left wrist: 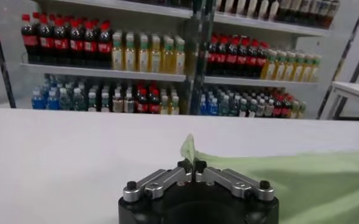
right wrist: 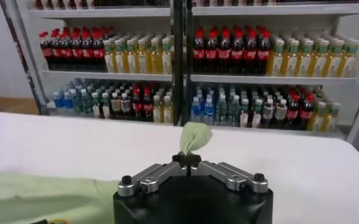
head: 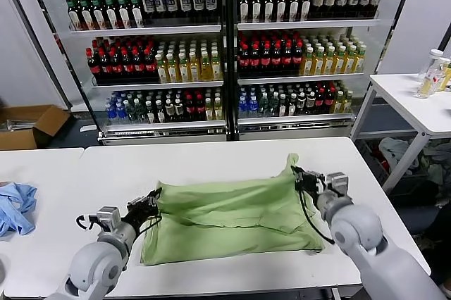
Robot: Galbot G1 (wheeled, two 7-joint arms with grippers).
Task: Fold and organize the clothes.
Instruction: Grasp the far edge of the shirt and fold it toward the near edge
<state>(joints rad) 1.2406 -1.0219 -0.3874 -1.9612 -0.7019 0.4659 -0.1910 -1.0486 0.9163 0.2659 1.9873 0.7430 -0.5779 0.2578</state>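
Note:
The light green shirt (head: 232, 215) lies partly folded on the white table (head: 211, 155), its print hidden. My left gripper (head: 149, 205) is shut on the shirt's left corner, and the pinched cloth (left wrist: 189, 148) stands up above my left gripper (left wrist: 192, 165) in the left wrist view. My right gripper (head: 301, 176) is shut on the shirt's far right corner, held a little above the table. In the right wrist view a tuft of green cloth (right wrist: 194, 136) sticks up from my right gripper (right wrist: 187, 160).
A light blue garment (head: 15, 206) lies at the table's left edge. Drink coolers full of bottles (head: 225, 46) stand behind the table. A second white table (head: 416, 103) with bottles is at the right. A cardboard box (head: 28, 125) sits on the floor at left.

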